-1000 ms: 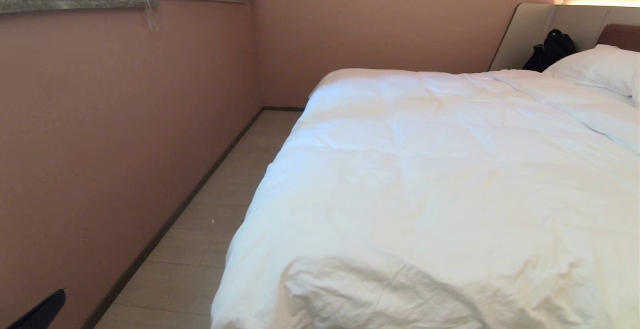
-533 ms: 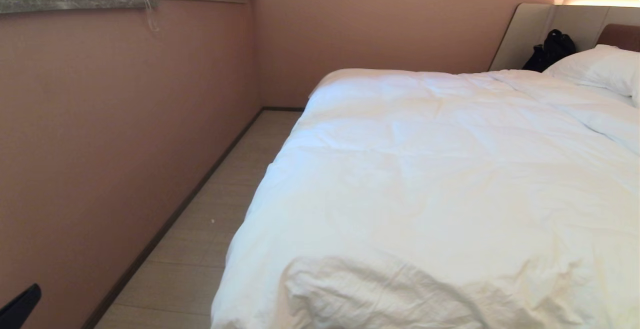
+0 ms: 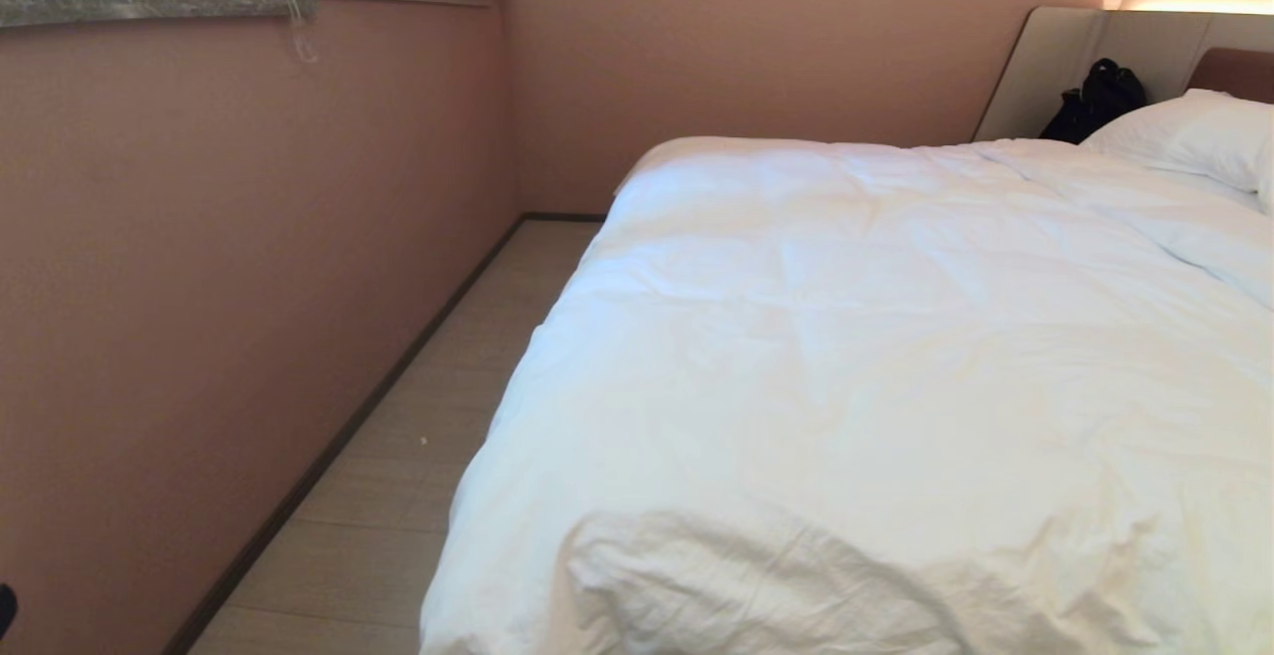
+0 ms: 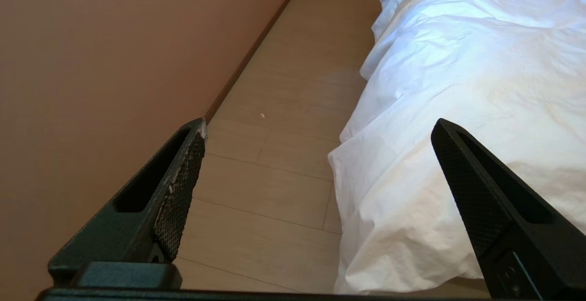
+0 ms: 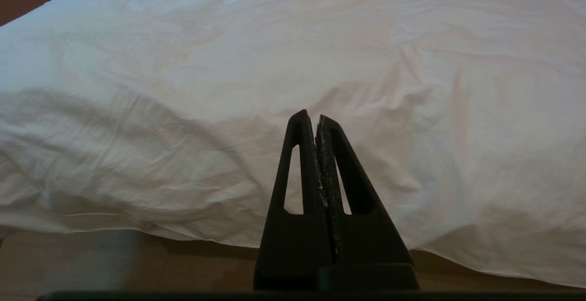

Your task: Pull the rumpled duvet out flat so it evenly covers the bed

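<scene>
The rumpled duvet [image 3: 846, 356], puffy, white and creased, lies over the bed up to the beige headboard [image 3: 1055, 58]. Its near corner bunches at the foot and hangs down the left side toward the floor. My left gripper [image 4: 320, 125] is open and empty, held low beside that hanging corner [image 4: 412, 228], above the floor strip and apart from the cloth. In the head view only a dark sliver of one left fingertip [image 3: 4, 610] shows at the lower left edge. My right gripper [image 5: 311, 117] is shut on nothing, pointing at the duvet's foot edge [image 5: 183, 63] without touching it.
A pink wall [image 3: 199, 287] runs close along the bed's left side, leaving a narrow strip of light wood floor [image 3: 418, 456]. A white pillow [image 3: 1184, 132] and a black bag [image 3: 1095, 98] sit by the headboard. A window sill [image 3: 149, 6] is high on the left.
The left gripper's dark finger has slid down and left in the head view, from clearly showing at the lower left corner to a bare sliver. The duvet and bed have not moved.
</scene>
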Controlling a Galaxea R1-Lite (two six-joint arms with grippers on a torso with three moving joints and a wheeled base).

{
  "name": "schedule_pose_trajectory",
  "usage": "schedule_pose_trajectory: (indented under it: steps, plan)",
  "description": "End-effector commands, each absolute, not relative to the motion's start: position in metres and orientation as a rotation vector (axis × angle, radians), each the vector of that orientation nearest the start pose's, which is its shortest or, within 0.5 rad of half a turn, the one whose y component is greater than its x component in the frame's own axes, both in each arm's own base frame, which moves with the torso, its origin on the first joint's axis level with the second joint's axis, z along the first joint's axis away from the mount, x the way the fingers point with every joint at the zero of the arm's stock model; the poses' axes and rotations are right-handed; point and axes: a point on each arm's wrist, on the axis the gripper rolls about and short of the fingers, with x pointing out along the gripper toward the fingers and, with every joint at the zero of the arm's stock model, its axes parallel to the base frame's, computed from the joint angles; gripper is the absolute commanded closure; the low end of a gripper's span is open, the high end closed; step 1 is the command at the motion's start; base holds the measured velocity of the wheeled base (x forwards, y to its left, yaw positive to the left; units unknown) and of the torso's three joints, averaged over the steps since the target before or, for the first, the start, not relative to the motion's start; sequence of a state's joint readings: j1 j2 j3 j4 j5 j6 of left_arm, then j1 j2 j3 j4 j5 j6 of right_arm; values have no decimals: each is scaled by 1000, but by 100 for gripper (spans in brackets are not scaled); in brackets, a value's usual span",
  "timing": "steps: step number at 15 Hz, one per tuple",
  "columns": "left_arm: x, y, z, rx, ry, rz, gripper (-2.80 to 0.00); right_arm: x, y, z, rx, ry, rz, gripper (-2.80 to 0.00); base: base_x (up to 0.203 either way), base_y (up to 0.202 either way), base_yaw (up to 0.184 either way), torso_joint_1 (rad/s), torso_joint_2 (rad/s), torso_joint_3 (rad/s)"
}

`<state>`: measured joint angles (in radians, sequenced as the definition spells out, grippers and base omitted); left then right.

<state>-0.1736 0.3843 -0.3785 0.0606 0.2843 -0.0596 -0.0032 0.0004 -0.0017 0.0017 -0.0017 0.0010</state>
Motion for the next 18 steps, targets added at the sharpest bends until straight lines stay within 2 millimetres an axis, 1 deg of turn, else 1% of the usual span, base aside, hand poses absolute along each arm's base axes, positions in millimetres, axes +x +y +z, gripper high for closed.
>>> schedule_pose_trajectory:
  steps: [1, 2, 8, 12, 14, 18]
  plan:
    - [-15, 9, 175, -40, 17, 115, -280, -23, 0, 76, 0, 0, -5, 0, 0, 0, 0, 0, 0, 0]
    - [-19, 10, 172, -23, 14, 120, 0, -23, 0, 76, 2, 0, -5, 0, 0, 0, 0, 0, 0, 0]
    - [-19, 11, 171, -19, 20, 179, 0, -23, 0, 76, 0, 0, -6, 0, 0, 0, 0, 0, 0, 0]
    - [-19, 10, 169, -20, 22, 255, 0, -23, 0, 76, 0, 0, -5, 0, 0, 0, 0, 0, 0, 0]
    - [-22, 9, 168, -18, 13, 304, 0, -23, 0, 76, 1, 0, -5, 0, 0, 0, 0, 0, 0, 0]
    - [-28, 8, 158, -12, 0, 318, 0, -23, 0, 76, 1, 1, -6, 0, 0, 0, 0, 0, 0, 0]
